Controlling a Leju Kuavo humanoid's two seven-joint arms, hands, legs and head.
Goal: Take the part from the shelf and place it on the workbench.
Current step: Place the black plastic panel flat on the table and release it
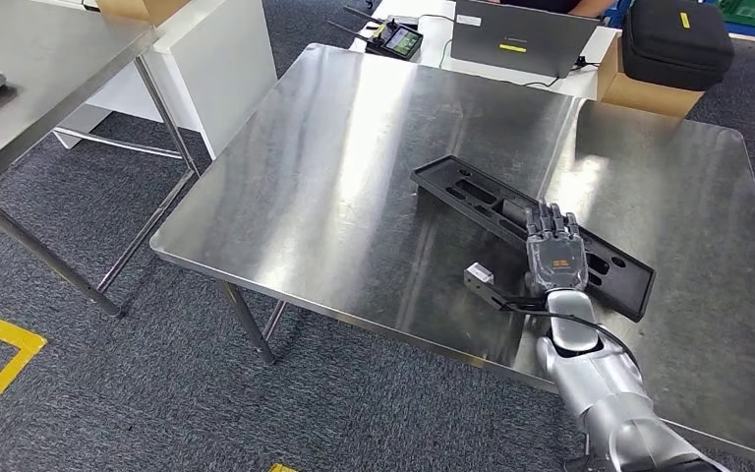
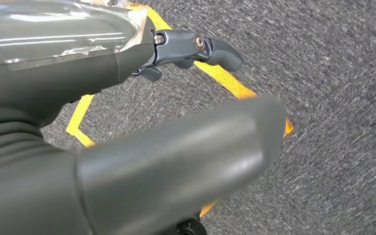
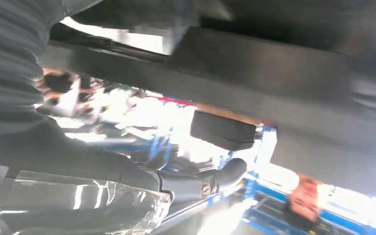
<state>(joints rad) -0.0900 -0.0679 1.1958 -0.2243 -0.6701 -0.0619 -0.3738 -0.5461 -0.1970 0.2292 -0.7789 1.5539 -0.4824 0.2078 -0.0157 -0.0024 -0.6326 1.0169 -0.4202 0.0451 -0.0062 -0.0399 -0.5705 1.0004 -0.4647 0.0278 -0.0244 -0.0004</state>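
Observation:
The part [image 1: 472,192] is a long black tray-like piece with cut-outs, lying flat and slantwise on the steel workbench [image 1: 354,177] towards its right half. My right hand [image 1: 555,256] reaches in from the near edge, its fingers stretched out flat over the middle of the part. In the right wrist view the part [image 3: 274,73] is a dark bar close in front, and the thumb [image 3: 215,183] stands apart from it with bright background between them. My left hand [image 2: 196,49] hangs over the grey carpet and holds nothing, its fingers apart.
A second steel table [image 1: 39,69] stands at the left, with a white cabinet [image 1: 216,69] behind it. Beyond the workbench are a laptop [image 1: 516,34], a controller [image 1: 395,39] and a black case [image 1: 673,39] on a cardboard box. Yellow tape [image 1: 0,364] marks the floor.

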